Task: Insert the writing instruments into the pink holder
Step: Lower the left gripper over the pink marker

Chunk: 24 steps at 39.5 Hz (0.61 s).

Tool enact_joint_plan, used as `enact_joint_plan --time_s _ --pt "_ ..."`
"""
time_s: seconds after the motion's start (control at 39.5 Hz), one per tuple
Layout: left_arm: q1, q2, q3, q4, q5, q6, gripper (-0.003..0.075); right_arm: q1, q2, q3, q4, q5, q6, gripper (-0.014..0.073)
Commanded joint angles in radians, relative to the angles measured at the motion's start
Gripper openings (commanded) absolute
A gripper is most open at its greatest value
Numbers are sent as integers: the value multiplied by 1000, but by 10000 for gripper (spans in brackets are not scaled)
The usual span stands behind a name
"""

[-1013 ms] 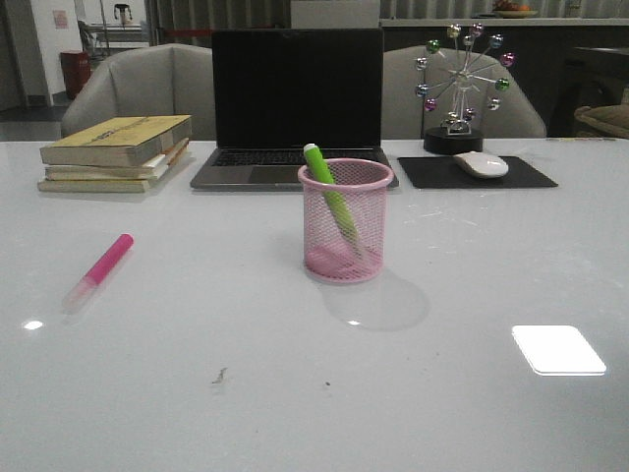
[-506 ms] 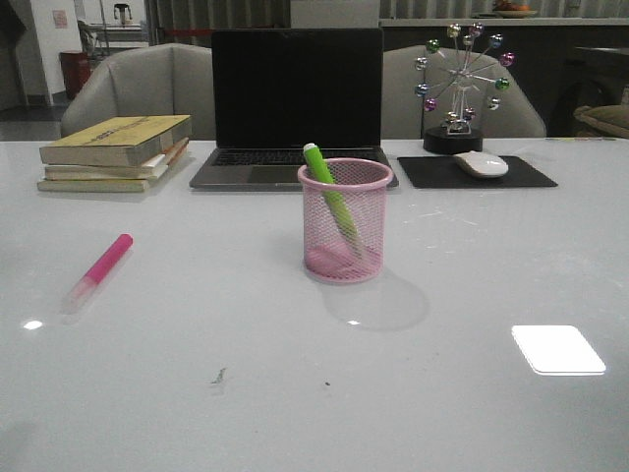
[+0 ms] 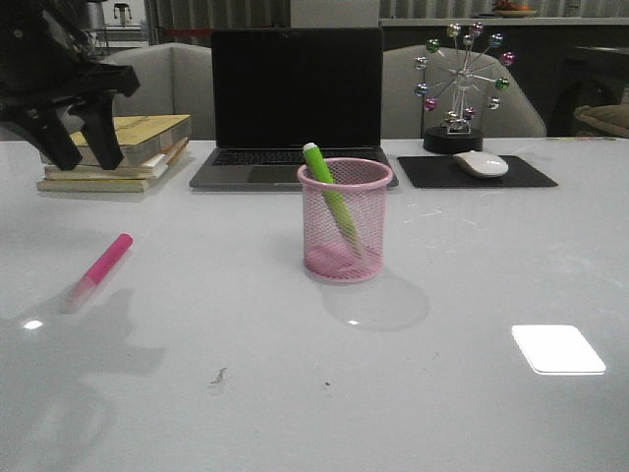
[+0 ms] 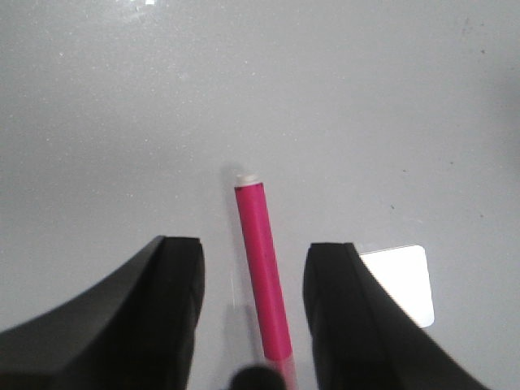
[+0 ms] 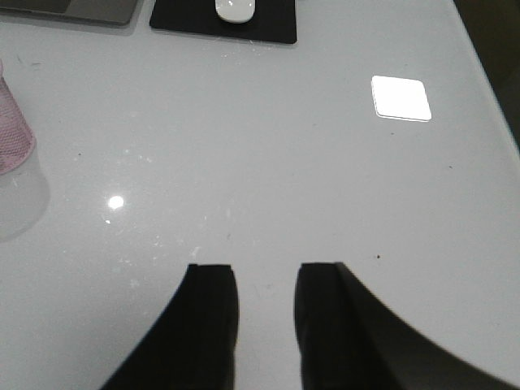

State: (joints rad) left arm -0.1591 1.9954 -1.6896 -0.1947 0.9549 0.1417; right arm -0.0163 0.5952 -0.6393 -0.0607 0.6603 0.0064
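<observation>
A bright pink marker (image 3: 100,264) lies on the white table at the left, its clear cap towards the near edge. My left gripper (image 3: 79,152) hangs open well above it, by the books. In the left wrist view the pink marker (image 4: 262,272) shows between the spread fingers of the left gripper (image 4: 253,248), untouched. The pink mesh holder (image 3: 345,221) stands mid-table with the lime green marker (image 3: 329,192) leaning inside it. My right gripper (image 5: 266,272) is open over bare table, with the holder's edge (image 5: 10,134) off to its side. It is out of the front view.
A stack of books (image 3: 147,147) sits at the back left, just behind my left arm. An open laptop (image 3: 295,98) stands behind the holder. A mouse (image 3: 481,164) on a black pad (image 3: 521,177) and a ferris-wheel ornament (image 3: 462,84) are at the back right.
My left arm has come into the front view at the upper left, over the pink marker. The markers and the holder have not moved.
</observation>
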Motion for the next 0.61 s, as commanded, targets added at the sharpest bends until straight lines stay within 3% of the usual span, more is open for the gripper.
enact_joint_plan --time_s 0.0,0.58 --pt "-7 -16 -48 -24 -26 -7 375 -5 -1 -27 -25 -68 -6 325" --pt "-40 135 -54 -39 -28 -7 375 -5 -1 -27 -26 -66 -6 325"
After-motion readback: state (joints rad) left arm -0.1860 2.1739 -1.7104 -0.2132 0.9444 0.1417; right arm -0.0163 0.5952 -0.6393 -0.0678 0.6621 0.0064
